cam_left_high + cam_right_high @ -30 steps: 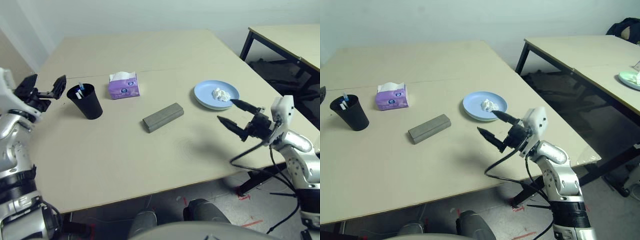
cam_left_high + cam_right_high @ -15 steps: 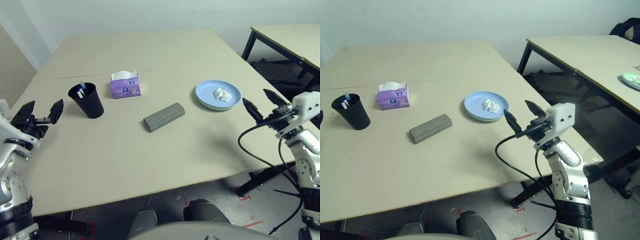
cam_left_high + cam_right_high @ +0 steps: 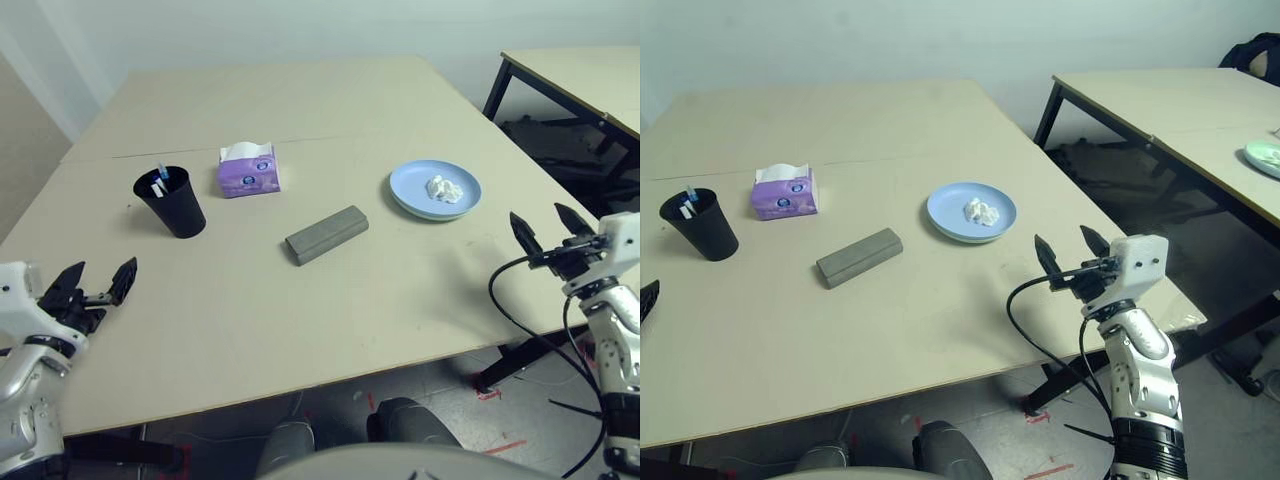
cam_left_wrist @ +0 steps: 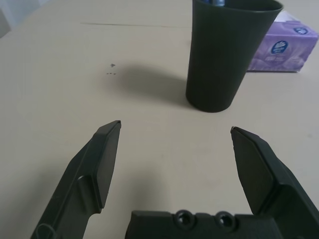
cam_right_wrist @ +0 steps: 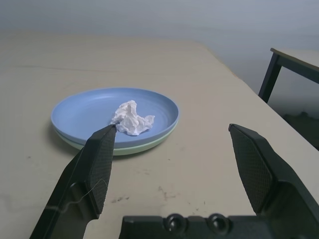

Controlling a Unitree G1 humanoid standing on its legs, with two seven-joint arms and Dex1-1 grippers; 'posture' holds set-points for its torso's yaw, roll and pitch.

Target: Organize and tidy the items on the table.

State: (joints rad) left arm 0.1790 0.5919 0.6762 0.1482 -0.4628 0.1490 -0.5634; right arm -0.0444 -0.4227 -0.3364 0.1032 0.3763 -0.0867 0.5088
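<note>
Both arms are being drawn back: the right gripper (image 3: pixel 548 237) and left gripper (image 3: pixel 92 288), fingers spread and empty, are being pulled clear of the tissue wad (image 3: pixel 441 187) on the stacked plates (image 5: pixel 164 138) and the black cup (image 3: pixel 171 201) holding the pens (image 3: pixel 160 178); tidying appears finished.

Silver jointed forearms (image 3: pixel 1137 352), white wrist blocks, black cables looping beside the right one. Black pointed fingers (image 5: pixel 97 167), textured inner pads, two screws between the jaws.
</note>
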